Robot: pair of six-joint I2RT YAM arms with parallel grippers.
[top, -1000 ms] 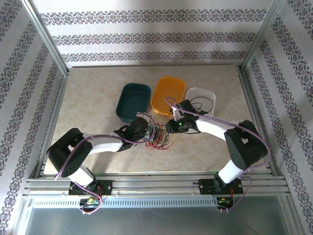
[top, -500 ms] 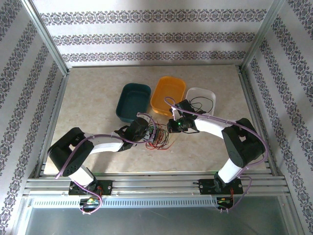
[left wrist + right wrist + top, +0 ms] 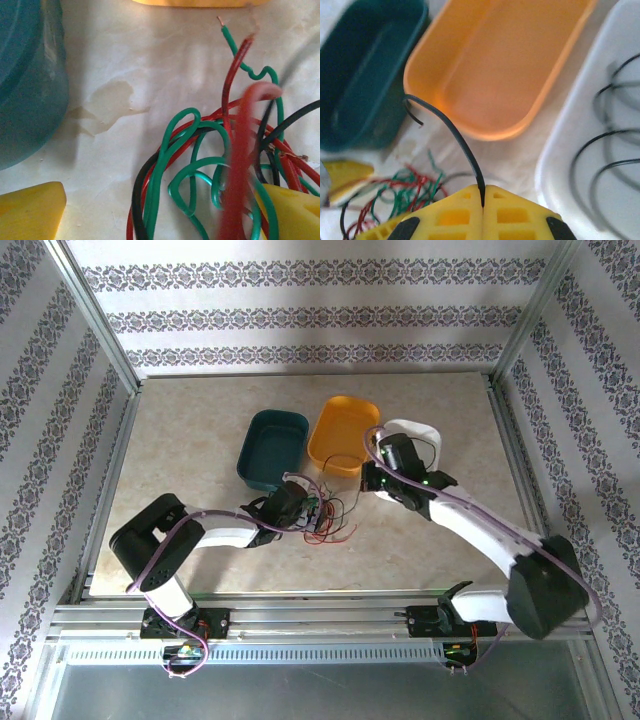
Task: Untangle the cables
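Note:
The cables lie as a tangle of green, red and black wires on the table in front of the trays. My left gripper stands open at the tangle's left side. In the left wrist view its yellow fingers flank the green, red and black loops, touching nothing on the left. My right gripper is shut on one black cable. That cable rises from between its closed yellow fingertips and arcs toward the orange tray. The tangle sits low and to the left in the right wrist view.
Three trays stand behind the tangle: teal, orange and white. The white tray holds coiled black cable. Metal frame rails and patterned walls bound the table on all sides.
My right gripper closed on the black cable and moved back and right toward the white tray, drawing the cable up from the tangle. The left arm barely moved.

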